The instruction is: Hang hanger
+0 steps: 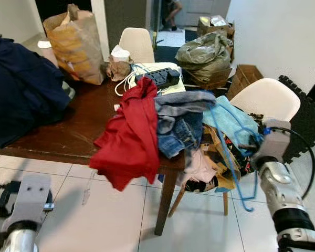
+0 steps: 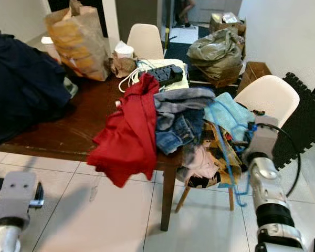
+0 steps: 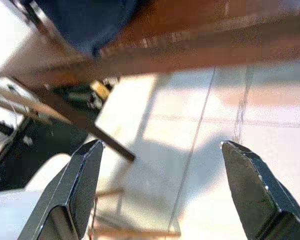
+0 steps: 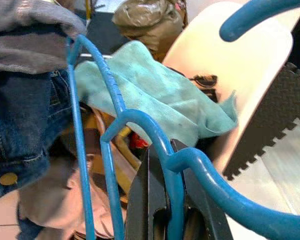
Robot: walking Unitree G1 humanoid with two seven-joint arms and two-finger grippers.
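Observation:
A blue plastic hanger (image 4: 225, 192) hangs beside the chair, its top free in front of the grey garment and jeans (image 1: 176, 131). My right gripper (image 4: 171, 205) is shut on one of the hanger's bars, just right of a teal cloth (image 1: 231, 121). In the head views the right wrist (image 1: 270, 144) sits at the side of the white chair (image 1: 268, 97), with the hanger's lower end dangling below it. My left gripper (image 3: 162, 185) is open, low over the tiled floor under the table edge, with nothing between its fingers.
The brown table (image 1: 68, 136) carries a red garment (image 1: 128, 136) draped over its edge, a dark blue garment (image 1: 21, 89), a paper bag (image 1: 76, 44) and a power strip (image 1: 160, 77). Clothes are heaped on the chair. A stuffed bag (image 1: 205, 55) stands behind.

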